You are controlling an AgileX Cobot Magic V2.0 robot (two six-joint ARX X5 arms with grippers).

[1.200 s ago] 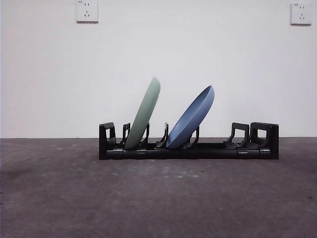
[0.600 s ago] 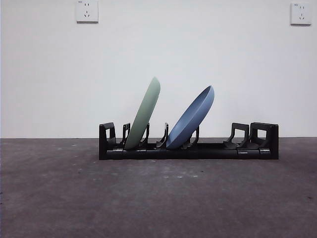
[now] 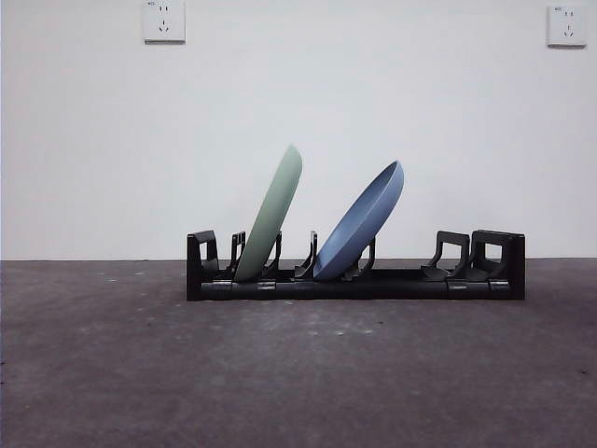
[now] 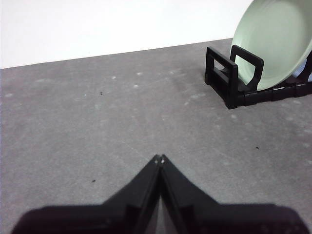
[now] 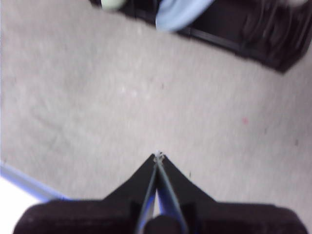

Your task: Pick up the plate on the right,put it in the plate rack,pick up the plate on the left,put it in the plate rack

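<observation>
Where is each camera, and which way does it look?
Front view: low at table height, looking level across at the rack with the green plate and blue plate; no robot part shows.
Left wrist view: on the left arm, looking over its shut left tool toward the rack's end and the green plate.
Right wrist view: on the right arm, looking down past its shut right tool at the table, rack beyond.
All three share the rack and green plate.

Even, soft light is seen in the sharp front and left wrist views, while the right wrist view is blurred and washed out
</observation>
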